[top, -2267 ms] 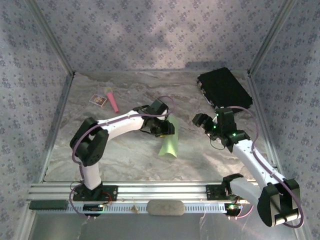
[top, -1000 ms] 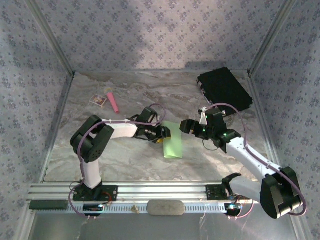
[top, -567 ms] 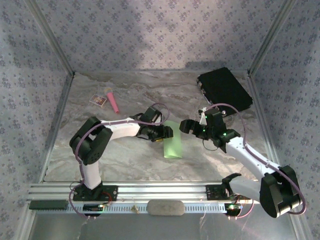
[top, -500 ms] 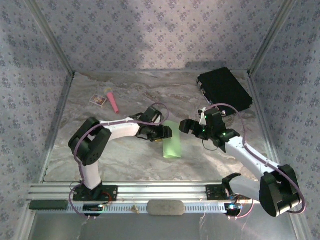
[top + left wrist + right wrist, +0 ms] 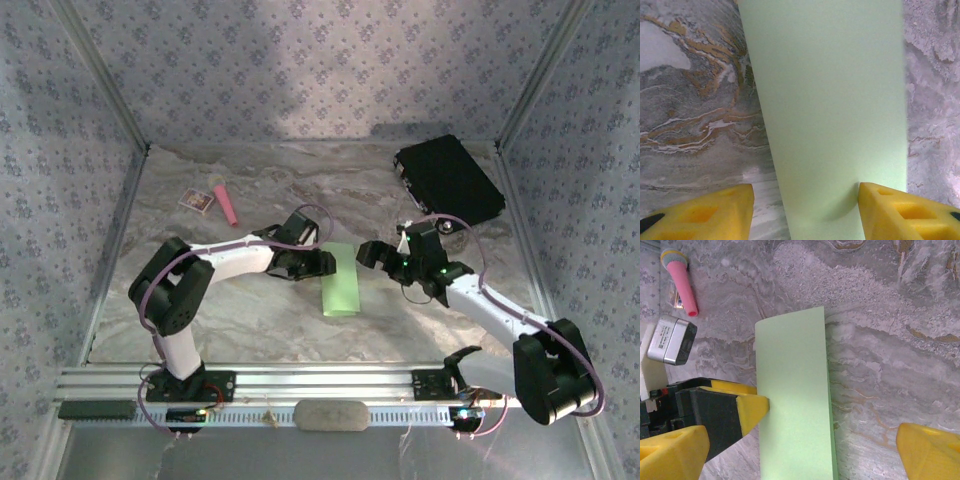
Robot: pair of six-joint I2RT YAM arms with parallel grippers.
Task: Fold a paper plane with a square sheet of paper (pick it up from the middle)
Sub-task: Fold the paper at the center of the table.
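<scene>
The square sheet of paper (image 5: 341, 281) is lime green and folded into a long rectangle, lying flat on the marble table. Its lower layer peeks out along one long edge in the right wrist view (image 5: 792, 405). My left gripper (image 5: 318, 265) is open at the sheet's left edge. In its own view (image 5: 805, 215) one yellow fingertip (image 5: 905, 210) rests on the paper (image 5: 830, 100) and the other (image 5: 700, 212) sits on bare table. My right gripper (image 5: 372, 253) hovers open just right of the sheet, holding nothing; its jaws (image 5: 800, 455) stand wide on either side of the paper.
A pink stick with a yellow tip (image 5: 226, 204) and a small white card (image 5: 196, 201) lie at the back left. A black box (image 5: 448, 178) sits at the back right. Patterned walls close in three sides, and a metal rail (image 5: 300, 385) runs along the near edge.
The right gripper has opened wider and edged left toward the sheet. The left gripper has shifted a little at the sheet's left edge, and the paper now lies flatter.
</scene>
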